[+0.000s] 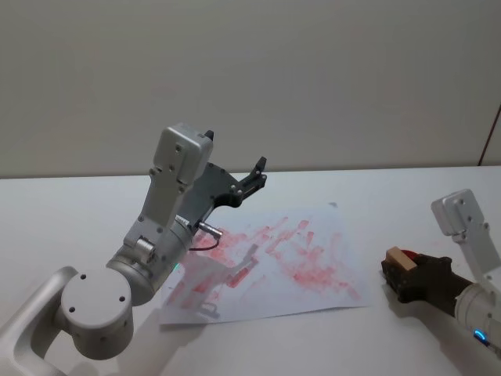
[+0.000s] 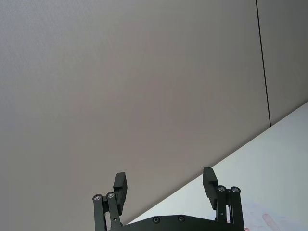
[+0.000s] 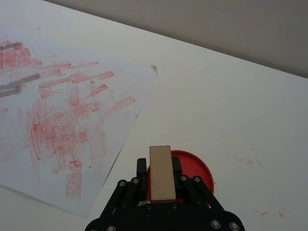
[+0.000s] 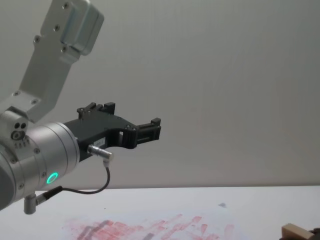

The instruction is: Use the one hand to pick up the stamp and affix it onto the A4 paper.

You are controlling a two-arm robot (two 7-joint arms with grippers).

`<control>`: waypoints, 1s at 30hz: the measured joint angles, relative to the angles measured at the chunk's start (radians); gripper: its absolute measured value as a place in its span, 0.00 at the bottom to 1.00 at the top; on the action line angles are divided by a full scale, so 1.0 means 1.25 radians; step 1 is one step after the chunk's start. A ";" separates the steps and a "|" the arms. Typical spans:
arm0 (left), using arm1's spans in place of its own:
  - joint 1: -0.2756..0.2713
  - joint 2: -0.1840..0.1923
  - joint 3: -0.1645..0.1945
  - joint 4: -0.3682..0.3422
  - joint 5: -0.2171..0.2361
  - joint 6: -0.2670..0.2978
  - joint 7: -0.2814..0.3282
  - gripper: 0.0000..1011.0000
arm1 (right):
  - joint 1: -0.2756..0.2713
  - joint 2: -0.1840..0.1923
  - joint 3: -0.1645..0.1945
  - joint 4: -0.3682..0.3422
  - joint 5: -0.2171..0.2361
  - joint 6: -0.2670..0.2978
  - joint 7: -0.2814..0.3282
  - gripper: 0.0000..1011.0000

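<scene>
The stamp (image 3: 160,173), a light tan wooden block, sits between the fingers of my right gripper (image 3: 160,169), which is shut on it directly above the round red ink pad (image 3: 198,169). In the head view this gripper (image 1: 398,270) holds the stamp (image 1: 400,258) low over the table, just right of the A4 paper (image 1: 274,262). The paper (image 3: 62,115) is white, covered with smudgy red marks. A corner of the stamp (image 4: 296,231) also shows in the chest view. My left gripper (image 1: 257,174) hangs raised above the paper's far left side, open and holding nothing (image 2: 165,185).
The white tabletop (image 1: 407,204) stretches around the sheet, with a few faint red specks (image 3: 250,162) near the ink pad. A plain wall (image 1: 313,78) stands behind the table. My left arm's body (image 1: 156,235) hovers over the paper's left part.
</scene>
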 joint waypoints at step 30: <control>0.000 0.000 0.000 0.000 0.000 0.000 0.000 0.99 | 0.040 -0.016 -0.004 -0.005 -0.037 -0.091 0.022 0.22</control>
